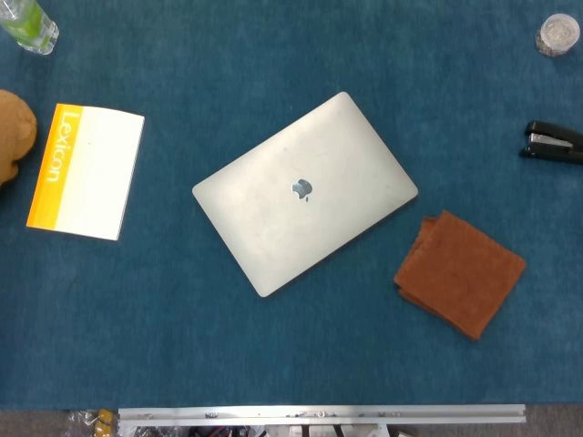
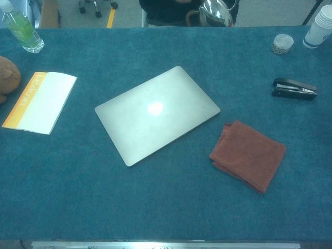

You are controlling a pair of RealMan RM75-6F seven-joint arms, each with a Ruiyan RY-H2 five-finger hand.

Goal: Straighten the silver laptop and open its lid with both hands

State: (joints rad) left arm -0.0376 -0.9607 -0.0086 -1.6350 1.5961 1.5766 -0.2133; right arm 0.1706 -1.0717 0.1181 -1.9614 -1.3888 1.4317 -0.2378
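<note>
On the blue table cover (image 2: pixel 171 207), the silver laptop (image 1: pixel 305 193) lies near the middle with its lid shut and logo up — turned well askew, one corner pointing toward the far right and another toward the near left. That skew is what the task means to correct, so I judge nothing has begun; neither hand shows in either view, and whether their fingers are apart or together cannot be told.

Left of the laptop, well apart, lies a white booklet with an orange spine (image 1: pixel 86 171). Near the laptop's right corner, but not touching, sits a folded rust-brown cloth (image 1: pixel 461 272) — the one thing likely to be in the way if the laptop is swung round to lie square. Further right of the laptop is a black stapler (image 1: pixel 553 142), and beyond it a small round jar (image 2: pixel 282 44). Far left of the laptop are a brown soft toy (image 1: pixel 14 132) and a clear bottle of green drink (image 2: pixel 22 28).
</note>
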